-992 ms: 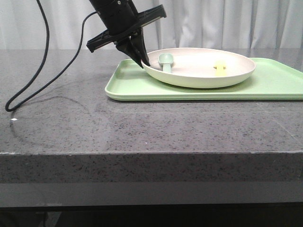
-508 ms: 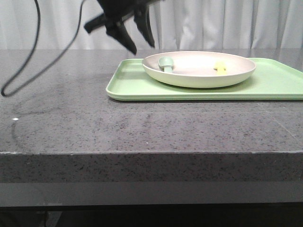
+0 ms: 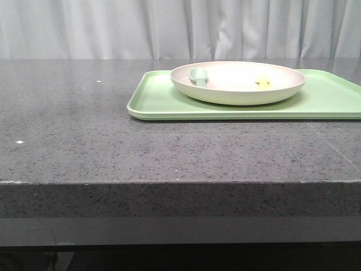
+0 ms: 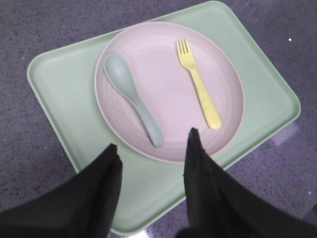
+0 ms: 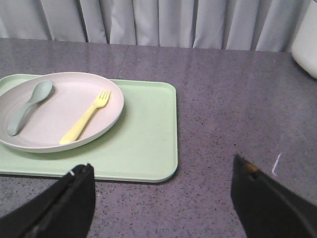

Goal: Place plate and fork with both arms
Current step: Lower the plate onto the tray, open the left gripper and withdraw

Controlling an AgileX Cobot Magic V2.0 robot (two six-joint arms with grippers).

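The cream plate (image 3: pixel 238 82) lies on the light-green tray (image 3: pixel 163 104) at the back right of the table. The yellow fork (image 3: pixel 262 81) lies in the plate, right of a pale grey-green spoon (image 3: pixel 198 75). In the left wrist view the plate (image 4: pixel 168 94), fork (image 4: pixel 199 83) and spoon (image 4: pixel 131 98) lie under my left gripper (image 4: pixel 152 140), which is open, empty and high above the tray's near edge. In the right wrist view the plate (image 5: pixel 49 124) and fork (image 5: pixel 86 116) lie beyond my right gripper (image 5: pixel 161 171), open and empty above bare table beside the tray. Neither gripper shows in the front view.
The tray (image 5: pixel 148 134) reaches past the plate toward the right arm's side. The dark speckled table (image 3: pixel 84 135) spreads left and in front of the tray. A white object (image 5: pixel 307 39) stands at the edge of the right wrist view. Curtains hang behind.
My left gripper was down at the plate's left rim, opened and rose, and has left the front view with its cable. The plate, fork and spoon stay on the tray.
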